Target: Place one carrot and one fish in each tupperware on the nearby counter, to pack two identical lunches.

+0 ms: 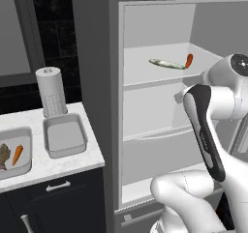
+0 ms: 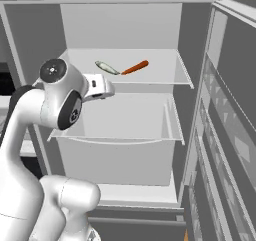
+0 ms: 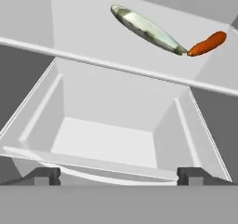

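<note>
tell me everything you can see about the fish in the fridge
The fish is long, slim and silvery grey-green with a pale belly, tapering to points at both ends. It lies flat on the upper white fridge shelf, whole and ungrasped. One tip meets the end of an orange carrot lying beside it; whether they truly touch is hard to tell. The gripper is below the shelf, open, away from it.

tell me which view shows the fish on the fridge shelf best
The hand view: the fish is large and sharp, its silver-green body lying diagonally, one end touching the carrot. The left base view shows the fish small and far away. The right base view shows it small, beside the arm's wrist.
</note>
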